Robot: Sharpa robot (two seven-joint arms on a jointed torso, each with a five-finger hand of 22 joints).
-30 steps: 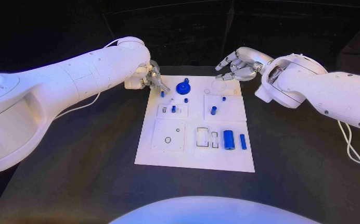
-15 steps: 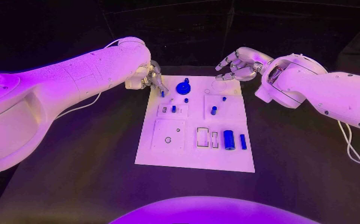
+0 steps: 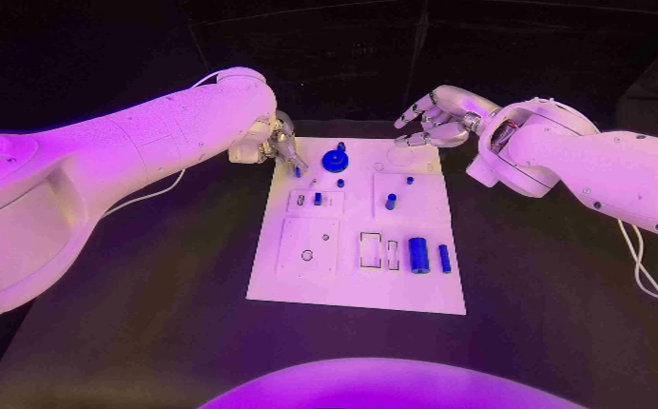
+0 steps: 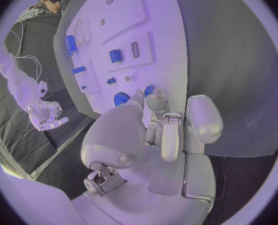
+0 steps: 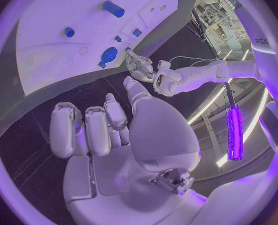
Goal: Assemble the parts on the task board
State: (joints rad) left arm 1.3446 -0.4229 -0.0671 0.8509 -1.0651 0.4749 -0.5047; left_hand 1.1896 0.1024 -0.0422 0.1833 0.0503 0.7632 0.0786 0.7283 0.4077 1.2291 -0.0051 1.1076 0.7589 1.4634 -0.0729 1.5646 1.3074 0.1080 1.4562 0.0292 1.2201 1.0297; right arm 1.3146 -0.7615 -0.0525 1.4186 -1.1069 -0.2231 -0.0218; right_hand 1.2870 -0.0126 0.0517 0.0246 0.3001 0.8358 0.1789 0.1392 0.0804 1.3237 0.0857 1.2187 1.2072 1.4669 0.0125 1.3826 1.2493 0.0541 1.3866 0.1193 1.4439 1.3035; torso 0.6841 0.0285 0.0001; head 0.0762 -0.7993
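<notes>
The white task board (image 3: 350, 285) lies in the middle of the table. A round blue knob (image 3: 335, 158) stands near its far edge. Small blue pegs (image 3: 390, 202) sit in its middle blocks, and a thick blue cylinder (image 3: 416, 255) lies at the near right. My left hand (image 3: 279, 143) is at the board's far-left corner and hovers part open just over a small blue peg (image 4: 149, 89), close beside the knob (image 4: 121, 99). My right hand (image 3: 439, 119) hovers over the far-right corner, fingers loosely bent, with nothing in it.
The black table (image 3: 137, 314) surrounds the board on all sides. A thin blue pin (image 3: 443, 258) lies beside the cylinder, next to rectangular slots (image 3: 370, 249). My left forearm (image 3: 151, 143) reaches in over the table's left side.
</notes>
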